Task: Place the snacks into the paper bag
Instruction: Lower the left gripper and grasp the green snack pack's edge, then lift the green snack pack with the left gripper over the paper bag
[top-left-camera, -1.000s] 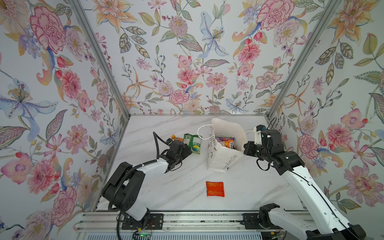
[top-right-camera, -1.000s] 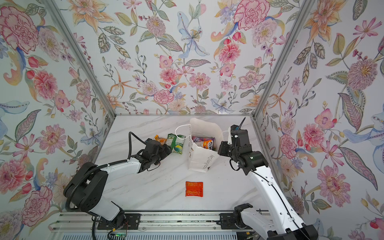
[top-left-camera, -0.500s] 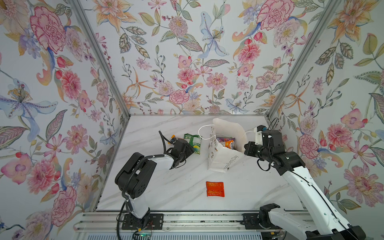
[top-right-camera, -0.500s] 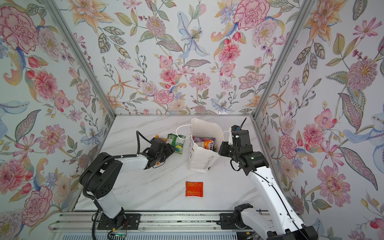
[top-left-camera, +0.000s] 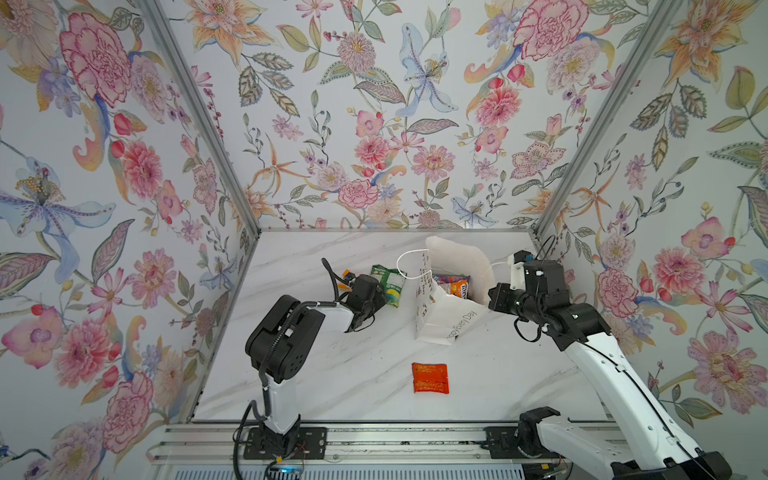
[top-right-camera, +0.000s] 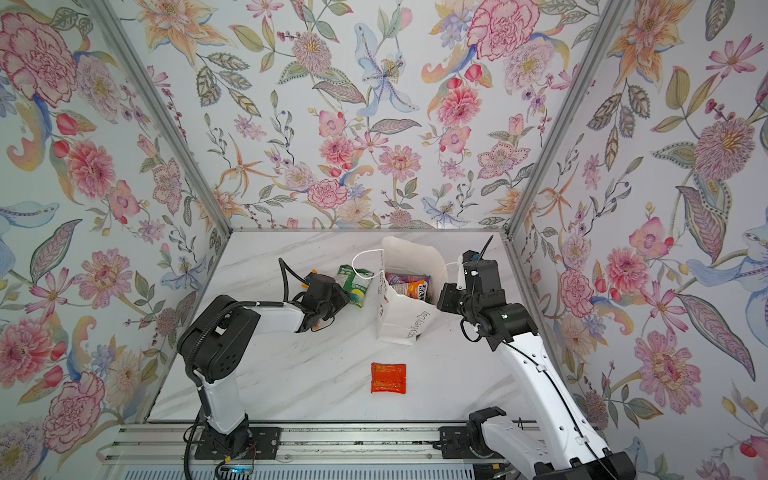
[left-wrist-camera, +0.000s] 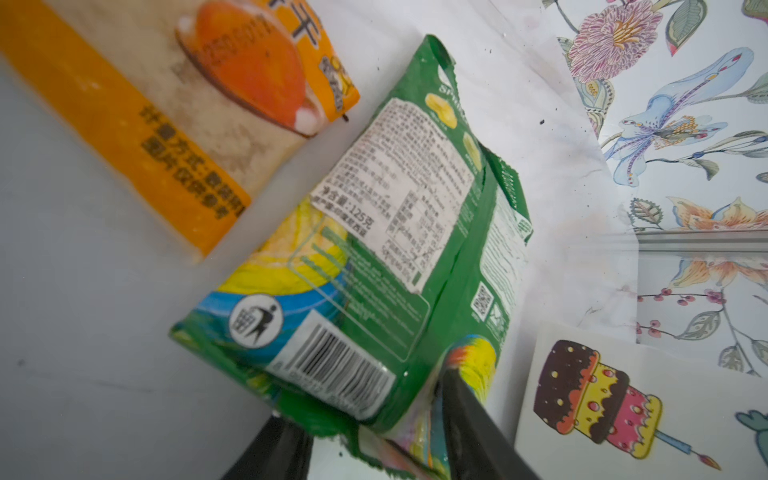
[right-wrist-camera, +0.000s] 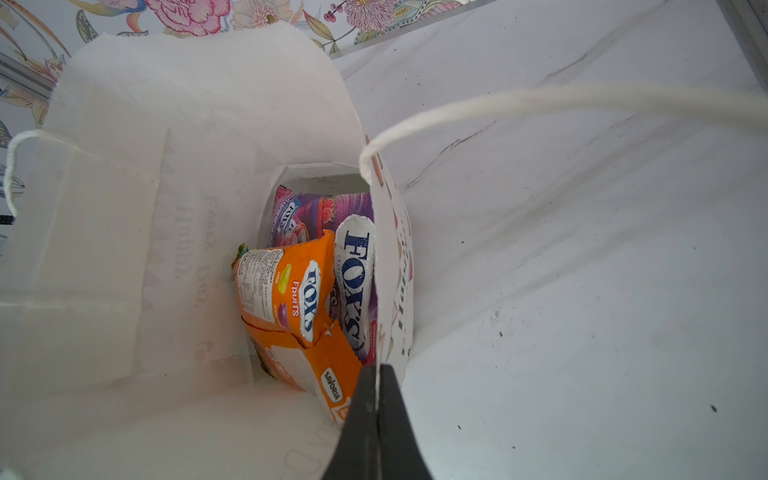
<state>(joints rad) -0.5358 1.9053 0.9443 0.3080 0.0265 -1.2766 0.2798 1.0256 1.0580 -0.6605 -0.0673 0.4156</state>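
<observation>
Room: floral wallpaper (top-left-camera: 374, 124) covers three walls around a white marble table (top-left-camera: 332, 374) dotted with dark specks.
Bag: the paper bag (top-left-camera: 446, 320) stands open and tilted toward the back of the table, right of the middle, with grey lettering on its front.
Top views only: a red-orange sachet (top-left-camera: 430, 377) lies flat alone near the front edge, well apart from the bag. The right arm's elbow is cut off by the bottom edge of the picture.
Right wrist view only: deep in the bag an orange sweet packet (right-wrist-camera: 286, 291) leans on a purple sweet packet (right-wrist-camera: 357, 282). The top views catch just their upper ends.
Right jaws: pressed together on the bag's rim, with the paper pinched between them. A white cord handle (right-wrist-camera: 540, 99) arcs past.
Left wrist view only: the green packet (left-wrist-camera: 374, 270) shows its back label and barcode. An orange packet (left-wrist-camera: 166, 124) lies just beside it, and a cake drawing (left-wrist-camera: 602, 395) marks the bag's side.
Left jaws: partly closed, one tip on each side of the green packet's barcode end, both touching it.
Green packet's place: on the table just left of the bag, outside it.
Hard to make out: in both top views the left arm hides most of the orange packet and the left jaws' tips. The label print is blurred.
</observation>
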